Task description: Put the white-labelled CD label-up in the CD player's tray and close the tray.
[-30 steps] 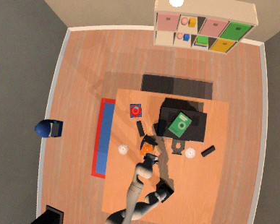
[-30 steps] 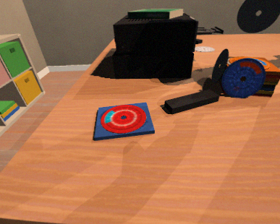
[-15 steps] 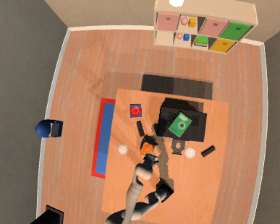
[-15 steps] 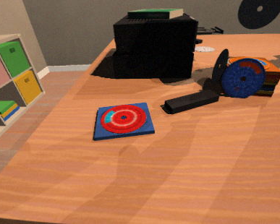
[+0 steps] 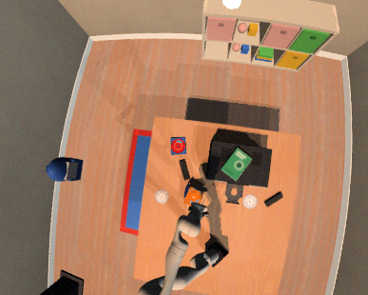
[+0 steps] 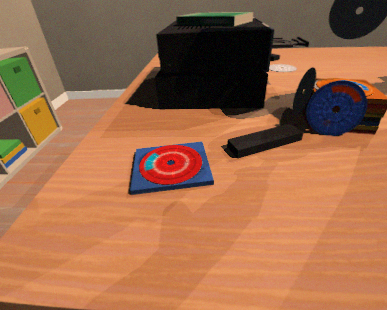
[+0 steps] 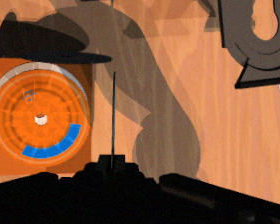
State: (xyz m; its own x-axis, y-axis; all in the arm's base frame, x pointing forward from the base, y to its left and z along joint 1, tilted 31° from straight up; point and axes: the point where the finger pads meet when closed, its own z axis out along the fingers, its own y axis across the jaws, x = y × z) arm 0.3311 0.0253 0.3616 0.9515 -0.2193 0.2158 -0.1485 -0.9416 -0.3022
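In the claw (image 7: 112, 162), dark disc (image 7: 113, 115) edge-on
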